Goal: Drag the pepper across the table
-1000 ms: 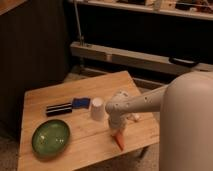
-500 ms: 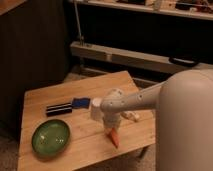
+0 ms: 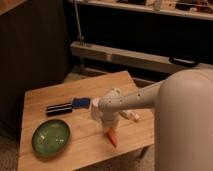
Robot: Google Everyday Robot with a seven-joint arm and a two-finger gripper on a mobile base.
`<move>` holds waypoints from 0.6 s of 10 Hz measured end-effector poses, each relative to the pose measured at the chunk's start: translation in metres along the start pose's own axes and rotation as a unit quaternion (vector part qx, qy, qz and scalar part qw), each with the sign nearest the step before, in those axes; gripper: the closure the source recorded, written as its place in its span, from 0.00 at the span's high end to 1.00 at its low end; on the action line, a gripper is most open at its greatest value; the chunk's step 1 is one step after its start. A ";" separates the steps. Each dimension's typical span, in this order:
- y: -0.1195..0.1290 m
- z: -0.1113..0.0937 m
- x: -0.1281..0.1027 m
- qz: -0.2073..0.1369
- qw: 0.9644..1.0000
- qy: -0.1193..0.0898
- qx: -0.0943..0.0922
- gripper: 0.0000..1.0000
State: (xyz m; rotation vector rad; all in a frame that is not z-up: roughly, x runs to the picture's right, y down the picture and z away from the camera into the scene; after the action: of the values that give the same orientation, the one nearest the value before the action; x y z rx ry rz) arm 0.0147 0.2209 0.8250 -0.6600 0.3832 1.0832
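One pepper [image 3: 113,136] gripped in jaws near table [image 3: 50,97] front edge; one green plate [image 3: 51,136].

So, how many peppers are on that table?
1. The pepper is near the table's front edge, held in the gripper's jaws. The arm may hide others.
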 end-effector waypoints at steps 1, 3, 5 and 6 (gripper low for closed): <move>0.003 0.001 -0.004 -0.005 1.000 0.000 -0.001 0.35; 0.007 0.003 -0.008 -0.011 1.000 0.000 -0.002 0.35; 0.011 0.004 -0.015 -0.019 1.000 0.000 -0.004 0.35; 0.015 0.005 -0.018 -0.026 1.000 0.001 -0.006 0.35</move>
State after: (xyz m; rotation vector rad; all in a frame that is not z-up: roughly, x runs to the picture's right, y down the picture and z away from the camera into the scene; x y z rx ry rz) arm -0.0072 0.2167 0.8349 -0.6775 0.3600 1.0358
